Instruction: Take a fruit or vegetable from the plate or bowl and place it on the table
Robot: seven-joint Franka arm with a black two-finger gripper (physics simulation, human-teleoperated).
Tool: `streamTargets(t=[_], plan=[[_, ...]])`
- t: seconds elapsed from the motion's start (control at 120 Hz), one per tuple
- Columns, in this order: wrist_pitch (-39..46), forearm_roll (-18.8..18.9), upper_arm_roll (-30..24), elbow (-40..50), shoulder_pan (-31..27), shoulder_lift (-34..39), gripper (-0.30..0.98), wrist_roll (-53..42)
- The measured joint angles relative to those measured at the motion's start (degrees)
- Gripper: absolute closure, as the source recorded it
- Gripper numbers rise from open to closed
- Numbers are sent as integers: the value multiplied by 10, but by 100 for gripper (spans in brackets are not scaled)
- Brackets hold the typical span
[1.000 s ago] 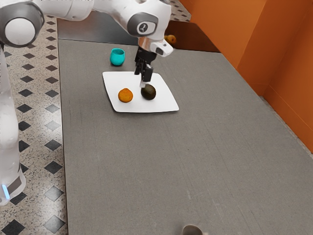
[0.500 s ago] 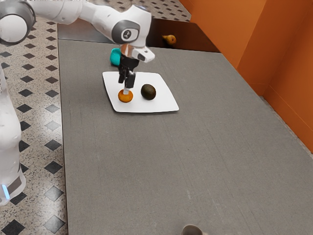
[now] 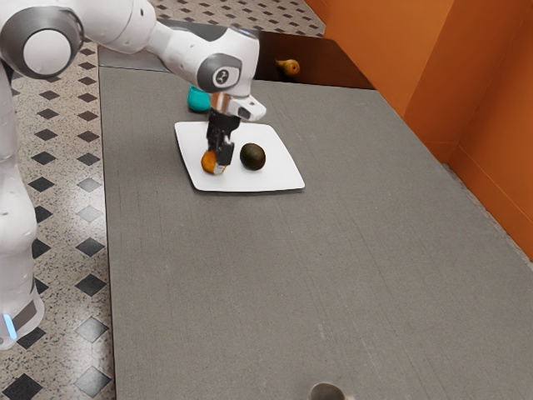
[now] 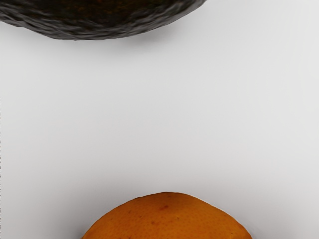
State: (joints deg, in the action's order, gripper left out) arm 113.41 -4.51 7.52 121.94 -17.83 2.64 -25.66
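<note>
Toward eight o'clock from the middle of the white plate (image 3: 266, 177), at the exterior view's left edge, stood a pale upright section of the arm (image 3: 15, 218). The speckled floor (image 3: 62, 242), patterned with dark diamonds, ran beside the long grey table (image 3: 291, 267). The plate rested on that table, and the arm reached over from ten o'clock, bending downward at its end. A teal cup (image 3: 196, 99) stood on the table at eleven o'clock, near the plate's edge and partly behind the arm.

Around nine o'clock on the plate sat the orange fruit (image 3: 208, 162), partly hidden by the black gripper (image 3: 218, 166), which pointed down right at it. Whether the gripper was open or had hold of the fruit, I could not tell. By the wrist view, the orange fruit was just under the hand, with white plate between it and the dark avocado (image 3: 253, 157). That avocado lay near the plate's middle, toward three o'clock.

At one o'clock, beyond the grey surface, a yellow-brown pear (image 3: 289, 67) lay on a dark brown top (image 3: 333, 71). Between five and six o'clock, a round, greyish object (image 3: 327, 391) was cut off by the lower edge. Orange walls (image 3: 475, 108) rose at two o'clock.
</note>
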Motion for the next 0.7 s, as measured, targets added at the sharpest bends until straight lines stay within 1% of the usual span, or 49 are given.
streamTargets(t=[0.075, 0.133, 0.183, 0.233, 0.3, 0.392, 0.425, 0.467, 0.517, 0.567, 0.633, 0.667, 0.7], plan=[[2, 4, -2, 1, 2, 15, 35, 0], [-6, 18, -17, 0, 2, 49, 34, 4], [-23, 34, -47, -15, 14, 68, 33, 13], [-50, 46, -98, -59, 25, 69, 33, 26], [-88, 56, -143, -155, 67, 14, 33, 44], [-127, 73, -193, -275, 121, -100, 33, 67], [-137, 76, -205, -297, 128, -135, 34, 74], [-148, 77, -211, -311, 122, -163, 34, 82], [-158, 79, -214, -318, 115, -178, 32, 92], [-166, 78, -214, -321, 112, -184, 22, 100], [-174, 78, -214, -322, 112, -184, 14, 109], [-177, 80, -213, -322, 112, -167, 11, 114], [-180, 82, -212, -319, 113, -135, 9, 118]])
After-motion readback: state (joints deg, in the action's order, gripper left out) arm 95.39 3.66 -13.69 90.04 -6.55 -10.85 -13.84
